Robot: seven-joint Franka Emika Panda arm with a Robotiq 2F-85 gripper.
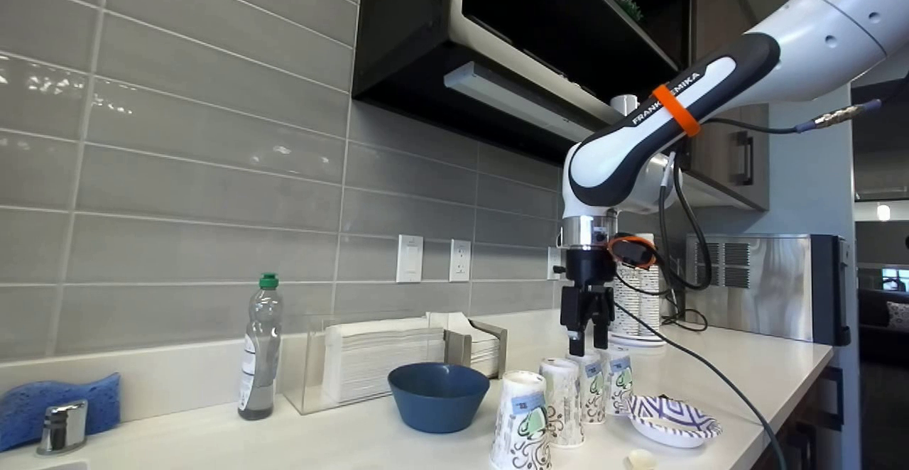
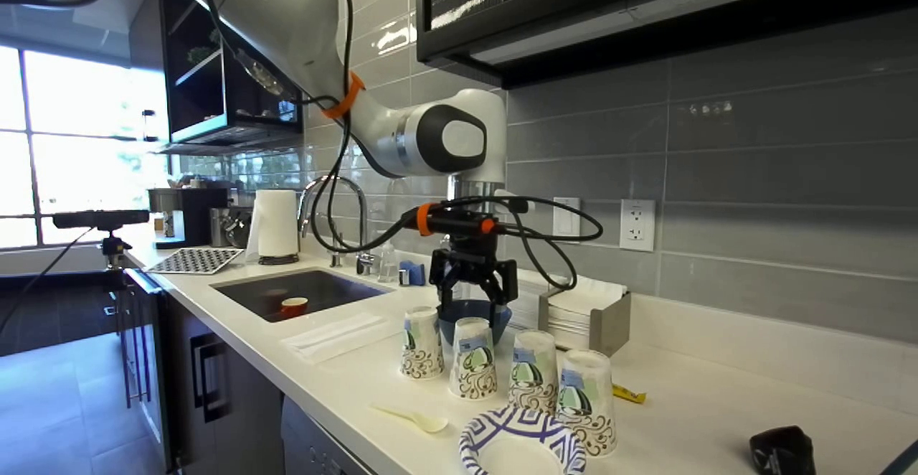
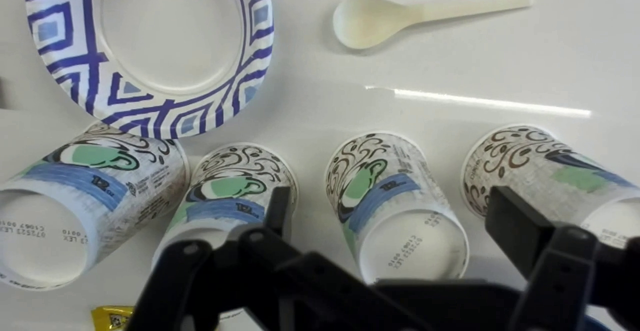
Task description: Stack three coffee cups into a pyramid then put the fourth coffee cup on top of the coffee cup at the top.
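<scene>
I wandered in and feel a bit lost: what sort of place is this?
Most likely a kitchen, home or office I can't tell: a dark rectangular sink is set into a white countertop, and a white cylindrical paper-towel roll stands near the sink.

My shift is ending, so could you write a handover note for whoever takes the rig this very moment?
Jaws: open, holding nothing, above the row; in the wrist view they show to either side of the third cup from the left.
Where: all four upside down in one row on the counter: leftmost cup, second cup, that third one, rightmost cup. A patterned dish sits by the leftmost; touching or not, I can't tell.
Done: nothing stacked.
Left: stack three into a pyramid, then put the fourth on the top one.
</scene>
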